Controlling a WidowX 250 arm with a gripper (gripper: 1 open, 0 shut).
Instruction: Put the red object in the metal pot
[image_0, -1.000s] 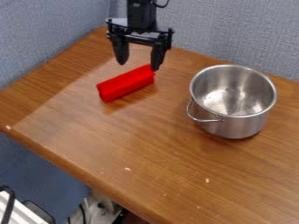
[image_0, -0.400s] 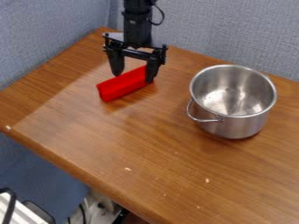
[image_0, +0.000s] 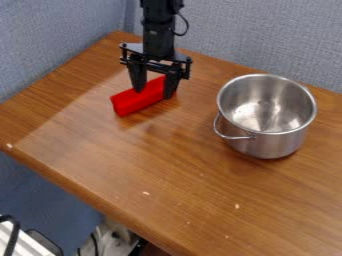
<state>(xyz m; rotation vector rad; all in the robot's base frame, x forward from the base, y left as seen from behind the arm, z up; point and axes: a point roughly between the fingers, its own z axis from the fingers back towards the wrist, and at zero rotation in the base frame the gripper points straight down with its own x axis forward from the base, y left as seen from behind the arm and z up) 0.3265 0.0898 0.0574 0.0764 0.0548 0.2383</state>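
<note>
The red object (image_0: 132, 100), a bright red elongated block, lies flat on the wooden table at the back left, angled up to the right. My gripper (image_0: 156, 92) has come down over its upper right end. The two black fingers stand partly narrowed, the left tip over the top of the block, which still rests on the table. The metal pot (image_0: 273, 143), shiny and round with a small loop handle at its front left rim, stands to the right of the block. It is empty and apart from the gripper.
The wooden table (image_0: 120, 165) has its front edge running diagonally from left to lower right, with floor clutter below. A blue-grey wall (image_0: 54, 30) backs the table close behind the arm.
The gripper has dropped from above the block to its right end, and its fingers have drawn in from wide open. Block and pot have not moved.
</note>
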